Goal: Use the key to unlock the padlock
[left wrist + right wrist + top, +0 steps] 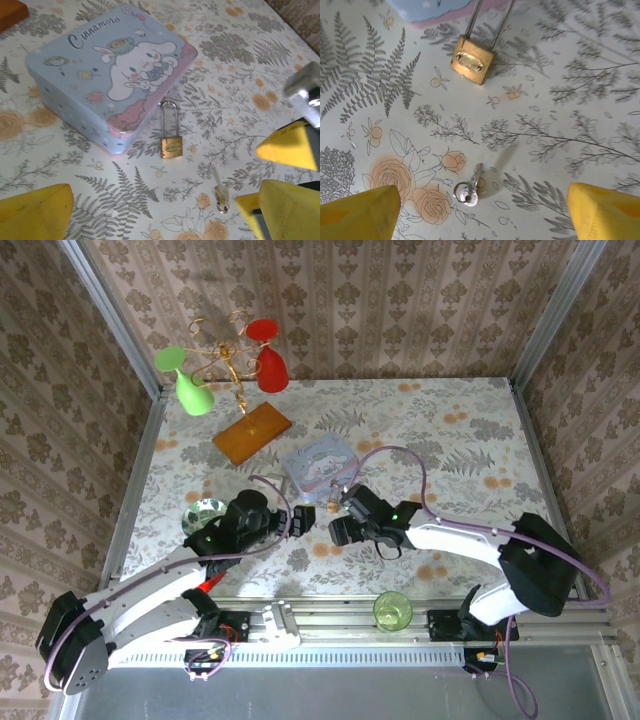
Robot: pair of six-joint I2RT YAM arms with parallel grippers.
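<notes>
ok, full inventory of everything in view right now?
padlock: 1, brass, silver shackle, at the tin's near corner
key: 1, silver, on the cloth near the padlock, apart from it
tin: 1, pale blue, cartoon rabbit lid, table centre
green goblet: 1, green, far left, tilted at the stand
red goblet: 1, red, same stand
wire stand: 1, gold, amber base, far left
glass dish: 1, clear, beside left arm
cup: 1, green, near edge between the bases
tablecloth: 1, floral
left hand: yellow fingers, open
right hand: yellow fingers, open, astride the key
</notes>
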